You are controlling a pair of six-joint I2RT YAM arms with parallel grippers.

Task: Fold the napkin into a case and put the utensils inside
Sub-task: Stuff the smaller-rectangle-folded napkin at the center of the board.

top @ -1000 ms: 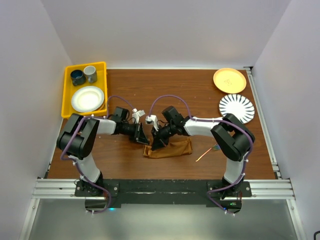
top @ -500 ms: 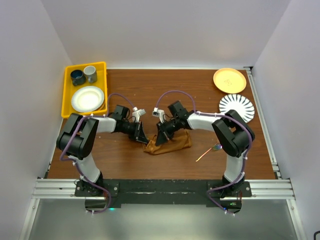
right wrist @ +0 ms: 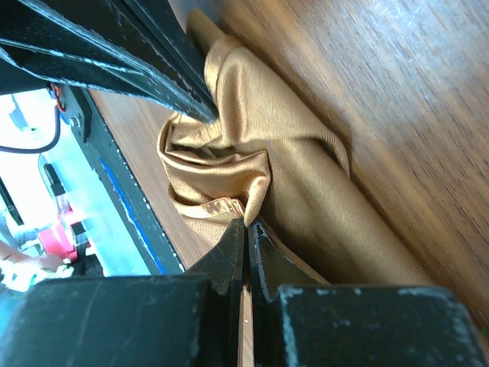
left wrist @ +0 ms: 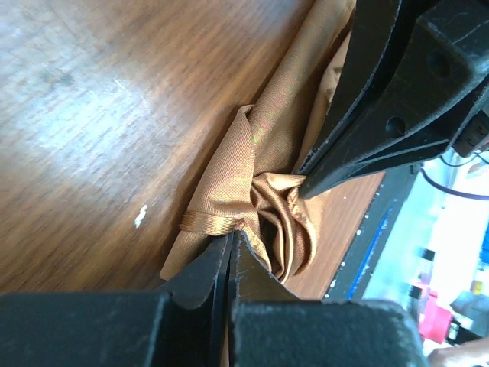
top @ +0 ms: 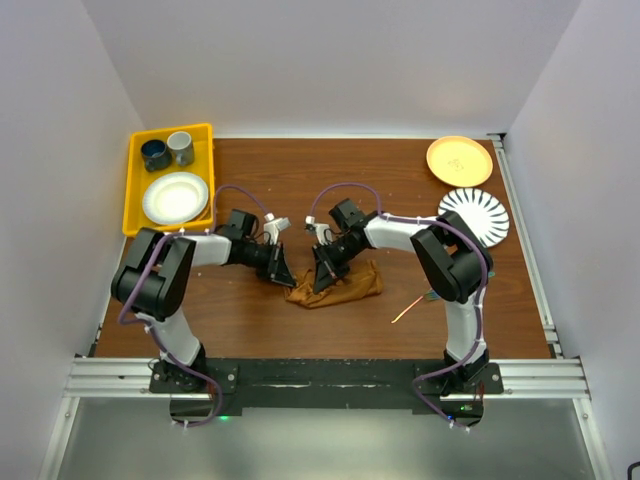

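The napkin [top: 340, 286] lies near the middle of the desk [top: 370, 175], the left tool [top: 287, 277] at its left end, the right tool [top: 322, 283] just beside that. The utensils [top: 410, 306] lie apart to its right. Far left, a tray [top: 138, 178] holds two cups [top: 156, 154] and a plate [top: 175, 198]; far right sit two more plates [top: 459, 160]

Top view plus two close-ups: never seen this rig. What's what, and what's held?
Two robot arms are bolted at the near edge of the table. The wide picture looks down from above and behind them; the close-ups come from a camera on each wrist. The left pincer and right pincer are each shut on an edge of the bunched rust-brown napkin. The utensils lie loose on the wood to its right. Also there: a yellow tray with a white plate and two cups, an orange plate and a striped plate.
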